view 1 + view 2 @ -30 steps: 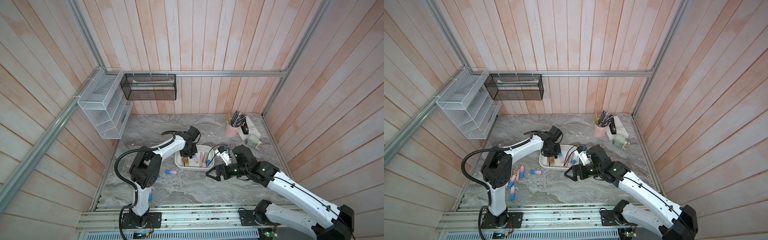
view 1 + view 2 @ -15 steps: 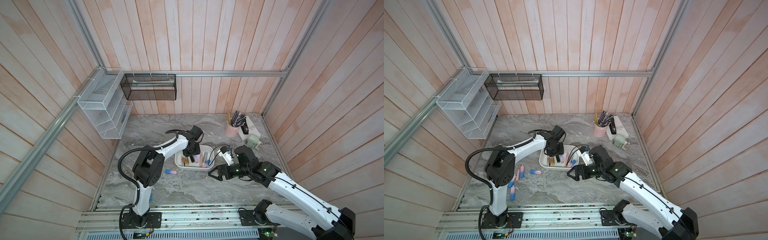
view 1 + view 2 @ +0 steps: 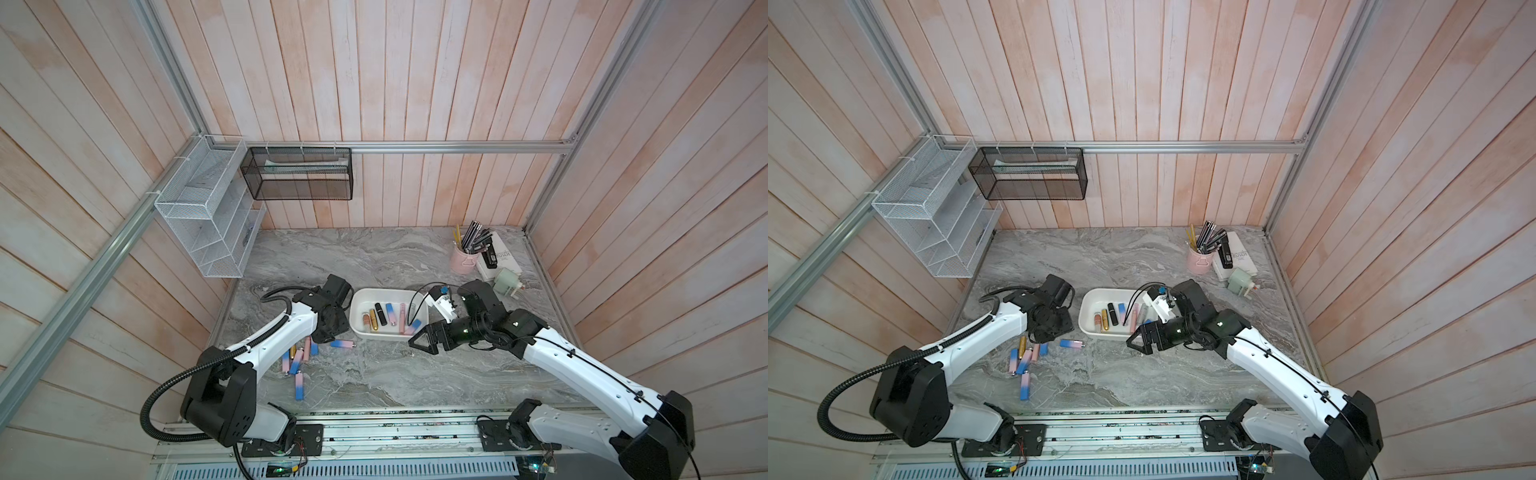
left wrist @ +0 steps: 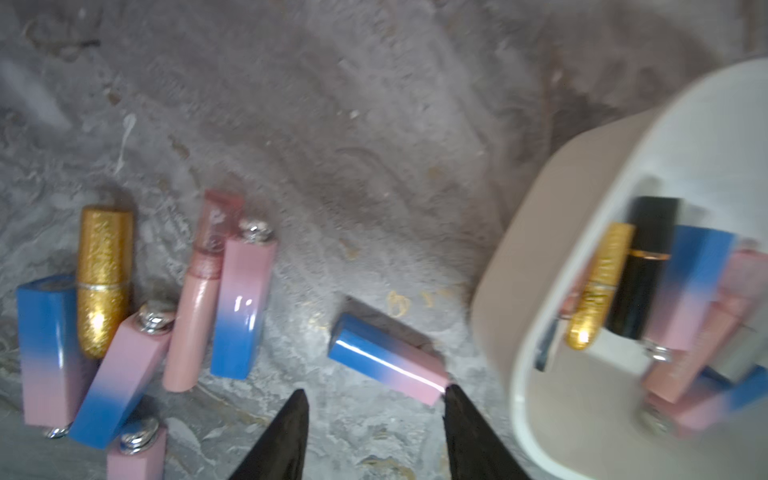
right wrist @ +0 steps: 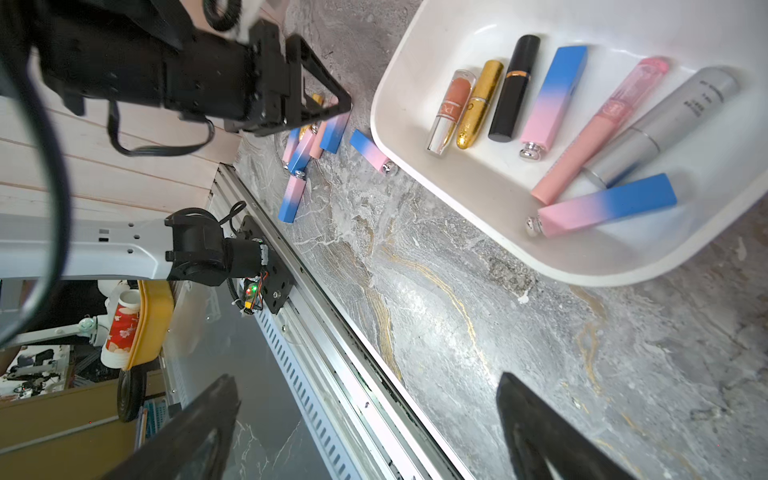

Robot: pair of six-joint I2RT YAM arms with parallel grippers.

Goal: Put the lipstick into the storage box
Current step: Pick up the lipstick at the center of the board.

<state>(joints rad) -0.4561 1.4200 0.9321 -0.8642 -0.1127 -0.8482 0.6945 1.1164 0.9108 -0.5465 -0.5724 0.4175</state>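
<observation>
— Lipstick [image 4: 386, 359], blue fading to pink, lies on the marble tabletop [image 3: 374, 266] just beside the storage box [image 3: 354, 316].
— What has changed?
— Left gripper [image 4: 376, 392], shut at the box a second ago, now hovers here, claw spread, empty; right gripper [image 5: 365, 378] gapes wide; loose lipsticks [image 3: 296, 362] nearby.

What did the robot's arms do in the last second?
The left gripper was above the storage box; it has opened, empty now, and swung back over the table beside the loose lipsticks. What it let go is too small to tell. The right gripper stayed open near the box, and the box stayed put.
</observation>
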